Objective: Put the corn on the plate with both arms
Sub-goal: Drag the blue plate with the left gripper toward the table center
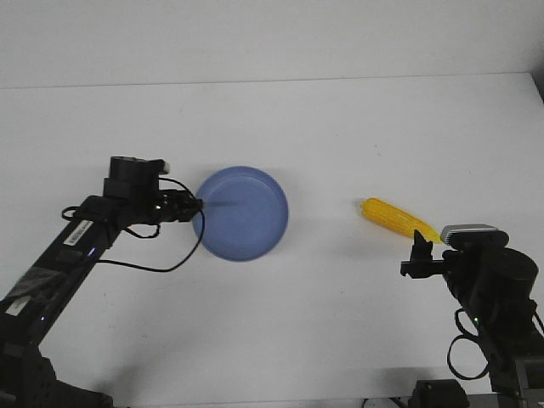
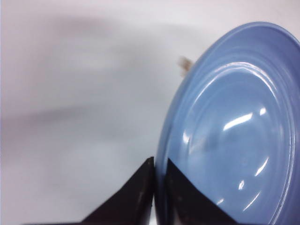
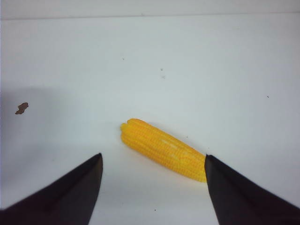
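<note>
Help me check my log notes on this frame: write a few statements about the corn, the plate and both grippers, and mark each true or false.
1. The corn lies on the plate. False: it lies on the table, to the plate's right.
2. The left gripper is closed on the plate's rim. True.
3. The right gripper holds the corn. False: its fingers are spread open and the corn lies on the table beyond them.
4. The plate is empty. True.
</note>
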Motion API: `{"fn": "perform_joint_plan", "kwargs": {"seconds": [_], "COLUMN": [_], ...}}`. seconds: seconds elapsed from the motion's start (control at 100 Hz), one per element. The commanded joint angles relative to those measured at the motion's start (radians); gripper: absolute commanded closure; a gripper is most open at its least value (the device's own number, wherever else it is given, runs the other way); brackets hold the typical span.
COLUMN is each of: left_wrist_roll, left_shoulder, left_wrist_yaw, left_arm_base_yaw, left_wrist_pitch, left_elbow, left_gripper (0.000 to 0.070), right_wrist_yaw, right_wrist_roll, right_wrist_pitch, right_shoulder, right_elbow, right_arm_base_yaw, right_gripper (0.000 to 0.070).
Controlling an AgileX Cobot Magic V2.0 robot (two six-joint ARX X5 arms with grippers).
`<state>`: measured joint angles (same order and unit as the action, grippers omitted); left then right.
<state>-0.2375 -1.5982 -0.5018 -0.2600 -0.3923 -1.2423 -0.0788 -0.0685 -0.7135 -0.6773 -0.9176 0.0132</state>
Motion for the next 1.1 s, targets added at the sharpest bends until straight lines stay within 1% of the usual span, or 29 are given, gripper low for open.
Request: {"fn": "perform_joint_plan", "kwargs": {"seconds": [0.0, 0.12, 0.25, 0.48, 0.64, 0.74, 0.83, 1.03, 1.09], "left_wrist_roll": [-0.015, -0.015, -0.01, -0.011, -0.014, -0.013, -0.013, -0.015, -0.015], "left_shoulder": [-0.024, -0.024, -0.024, -0.024, -0.024, -0.033, -0.043, -0.059, -0.059], "left_wrist_yaw": [-0.013, -0.012, -0.011, 0.008, 0.01, 0.039, 0.038, 0.038, 0.038], "left_arm_base_yaw": [-0.055, -0.136, -0.174, -0.171, -0.174, -0.174, -0.174, -0.175, -0.18], "left_wrist_pitch": [0.002, 0.023, 0.029, 0.056, 0.089, 0.089, 0.093, 0.1, 0.1], "left_elbow": [0.006, 0.047, 0.097, 0.176, 0.209, 0.219, 0.219, 0.219, 0.219], "left_gripper": [0.0695, 0.0695, 0.0695, 0.0695, 0.0695, 0.0695, 0.0694, 0.0681, 0.0645], "right_wrist_yaw": [0.0, 0.0, -0.001, -0.001, 0.0, 0.0, 0.0, 0.0, 0.0], "right_wrist_roll": [-0.011, -0.011, -0.011, -0.011, -0.011, -0.011, -0.011, -0.011, -0.011], "right_wrist_pitch": [0.01, 0.01, 0.009, 0.01, 0.01, 0.01, 0.01, 0.01, 0.01], "right_shoulder": [-0.005, -0.005, -0.005, -0.005, -0.005, -0.005, -0.005, -0.005, -0.005], "right_elbow": [-0.015, -0.015, -0.015, -0.015, -0.015, -0.015, -0.015, -0.015, -0.015], "right_arm_base_yaw": [-0.001, -0.001, -0.001, -0.001, -0.001, -0.001, -0.001, -0.001, -0.001], "right_gripper": [0.0241, 0.0241, 0.0241, 0.0241, 0.0241, 0.0241, 0.0241, 0.0241, 0.0241]}}
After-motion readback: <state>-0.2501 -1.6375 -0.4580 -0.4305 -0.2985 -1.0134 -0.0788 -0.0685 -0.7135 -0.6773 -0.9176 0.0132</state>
